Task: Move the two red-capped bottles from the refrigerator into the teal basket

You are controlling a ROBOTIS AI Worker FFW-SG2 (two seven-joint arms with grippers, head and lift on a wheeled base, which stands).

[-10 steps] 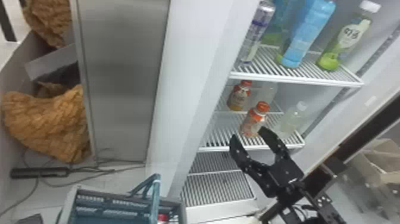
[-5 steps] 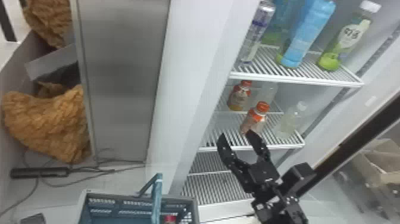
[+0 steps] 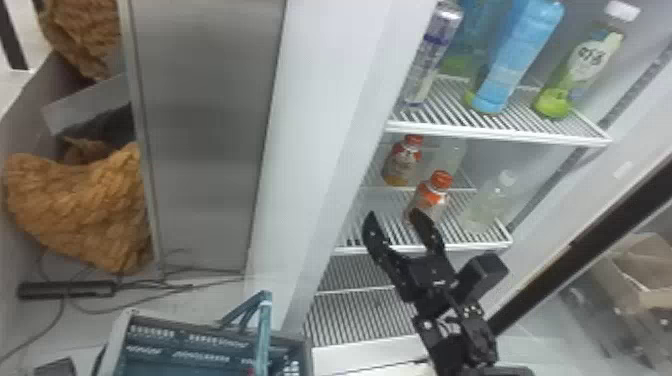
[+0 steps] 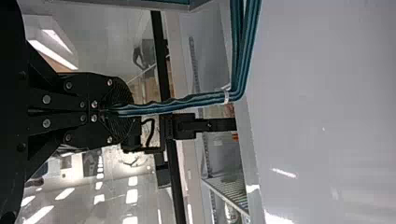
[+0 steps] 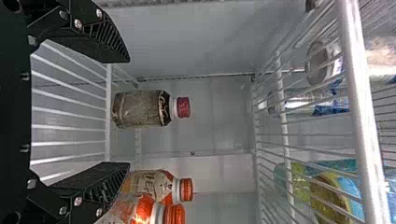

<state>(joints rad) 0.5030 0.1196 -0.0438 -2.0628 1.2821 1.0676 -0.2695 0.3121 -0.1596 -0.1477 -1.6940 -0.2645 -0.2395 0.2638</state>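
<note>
Gripping basket handle (image 4: 187,103), left end effector (image 4: 109,110) closed. Right end effector (image 3: 393,215) wide open, empty, right of centre in head view. Red-capped bottle (image 5: 140,108) on shelf (image 5: 108,140), right wrist view's left half: one left. Red speck (image 3: 251,371) in teal basket (image 3: 190,344), lower left, suggests one done.
</note>
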